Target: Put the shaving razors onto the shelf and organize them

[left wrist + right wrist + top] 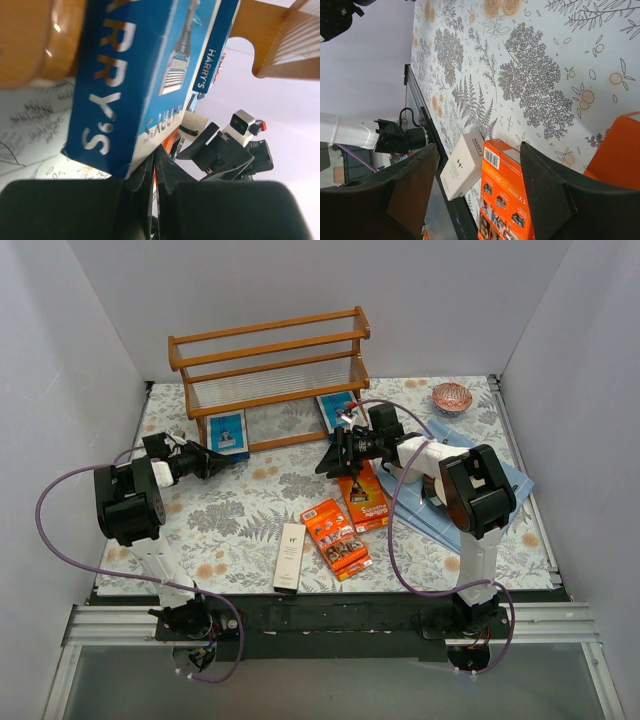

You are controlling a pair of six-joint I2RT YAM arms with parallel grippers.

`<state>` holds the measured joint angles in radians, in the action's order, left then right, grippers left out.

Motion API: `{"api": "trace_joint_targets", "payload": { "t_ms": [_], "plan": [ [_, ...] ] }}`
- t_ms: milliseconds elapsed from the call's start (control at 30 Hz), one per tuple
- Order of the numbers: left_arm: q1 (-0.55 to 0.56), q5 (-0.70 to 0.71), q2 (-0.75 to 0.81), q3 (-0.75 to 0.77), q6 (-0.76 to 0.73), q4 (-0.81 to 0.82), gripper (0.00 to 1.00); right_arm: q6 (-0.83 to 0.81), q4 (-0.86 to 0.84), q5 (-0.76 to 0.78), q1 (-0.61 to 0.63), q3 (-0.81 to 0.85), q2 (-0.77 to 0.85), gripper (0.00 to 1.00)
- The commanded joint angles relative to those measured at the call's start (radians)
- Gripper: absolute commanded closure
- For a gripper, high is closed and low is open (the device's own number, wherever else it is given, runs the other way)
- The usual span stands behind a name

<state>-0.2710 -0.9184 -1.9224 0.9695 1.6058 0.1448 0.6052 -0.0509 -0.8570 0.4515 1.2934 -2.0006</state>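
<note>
The wooden shelf point(268, 346) stands at the back. One blue razor pack point(228, 432) stands under its left end and another blue pack point(337, 409) under its right end. My left gripper point(224, 462) is shut, with nothing between its fingers. In the left wrist view its tips point(154, 159) sit right at the lower corner of the near blue pack point(125, 75). My right gripper point(329, 457) hangs open above the table. Two orange packs point(365, 498) point(336, 537) and a slim white box point(289, 556) lie flat near the front. The right wrist view shows that white box point(461, 171) beside an orange pack point(506, 196).
A blue cloth point(500, 472) lies under the right arm. A small patterned bowl point(452, 397) sits at the back right corner. White walls close in the left, back and right sides. The floral tablecloth point(250, 510) covers the table.
</note>
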Motion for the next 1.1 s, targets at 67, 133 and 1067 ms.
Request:
{"api": "trace_joint_targets", "payload": {
  "t_ms": [67,133,1067],
  "plan": [
    [-0.005,0.015,-0.036,0.064,0.026,0.038,1.0,-0.031,0.003,0.006,-0.005,0.032,0.016,0.25],
    [-0.004,0.01,-0.044,0.072,0.042,0.048,1.0,-0.033,0.008,0.009,-0.008,0.038,0.011,0.25],
    [0.015,0.088,0.061,0.003,0.086,0.044,0.92,-0.127,0.071,0.052,-0.007,0.032,0.059,0.25]
  ]
}}
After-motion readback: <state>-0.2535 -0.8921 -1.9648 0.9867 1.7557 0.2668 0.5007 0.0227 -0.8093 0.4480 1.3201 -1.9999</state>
